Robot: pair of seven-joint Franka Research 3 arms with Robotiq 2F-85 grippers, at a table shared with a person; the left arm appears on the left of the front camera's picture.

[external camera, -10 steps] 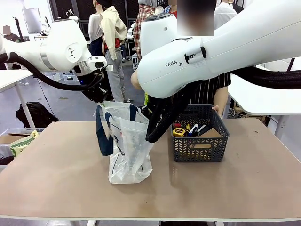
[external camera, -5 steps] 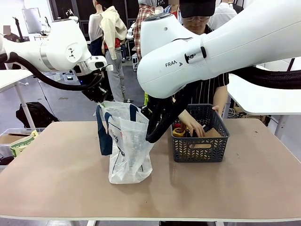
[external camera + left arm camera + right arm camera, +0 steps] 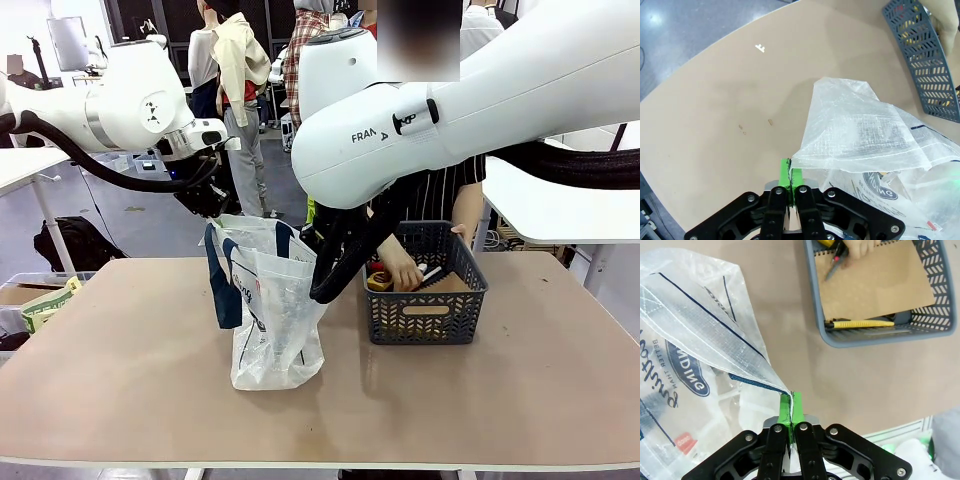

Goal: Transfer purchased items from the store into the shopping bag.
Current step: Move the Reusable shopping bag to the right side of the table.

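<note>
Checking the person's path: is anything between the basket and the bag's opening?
The table between basket and bag is bare, but the right gripper, shut on the bag's rim, and a black hose sit on that side of the opening.

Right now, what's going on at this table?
The robot's left hand and right hand are each shut on an edge of the bag, holding it up on the table. Beside it, the person's hand is inside the basket, among the items. A brown sheet lies in there too.
</note>
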